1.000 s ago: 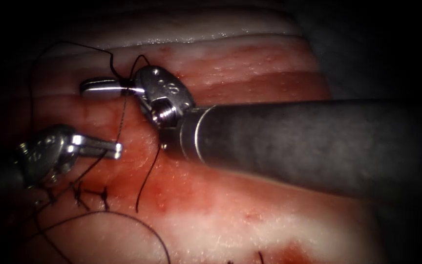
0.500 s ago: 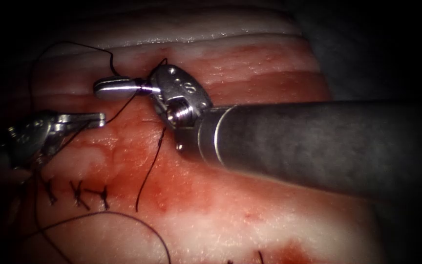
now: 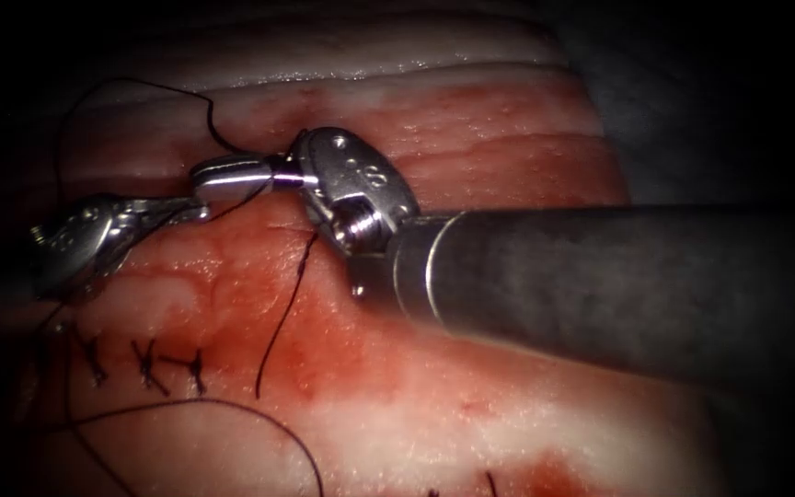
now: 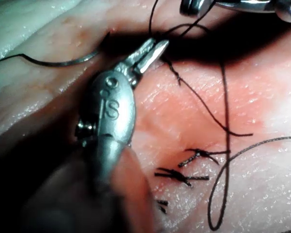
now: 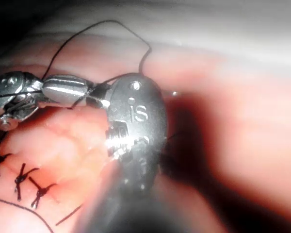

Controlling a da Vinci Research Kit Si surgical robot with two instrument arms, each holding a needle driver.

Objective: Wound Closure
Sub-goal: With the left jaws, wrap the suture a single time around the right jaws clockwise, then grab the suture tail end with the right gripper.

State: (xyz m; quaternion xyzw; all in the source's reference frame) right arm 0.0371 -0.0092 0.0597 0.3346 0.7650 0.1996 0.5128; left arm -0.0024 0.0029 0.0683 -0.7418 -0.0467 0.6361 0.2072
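Note:
My right tool (image 3: 206, 175) reaches in from the right over the tissue (image 3: 471, 423). Its jaws are shut, with dark thread (image 3: 252, 190) wound round their base; the right wrist view shows the same loop on the right tool (image 5: 53, 88). My left tool (image 3: 192, 211) lies just below and left of them, almost touching, shut on the thread that runs up to that loop. Its tip also appears close up as the left tool (image 4: 154, 50). A short thread tail (image 3: 278, 322) hangs from a fresh stitch. I can make out the needle in the left wrist view.
Three tied stitches (image 3: 144, 364) with cut ends sit at the lower left, also seen as stitches (image 4: 184, 172). Slack thread (image 3: 232, 410) curves over the pale tissue below them. More thread (image 3: 140, 85) arcs over the far edge. Red fluid (image 3: 342, 340) stains the middle.
My left tool has risen and moved slightly left, from well below the right jaws to right under them. The right tool has shifted a little right, thread still wound on it.

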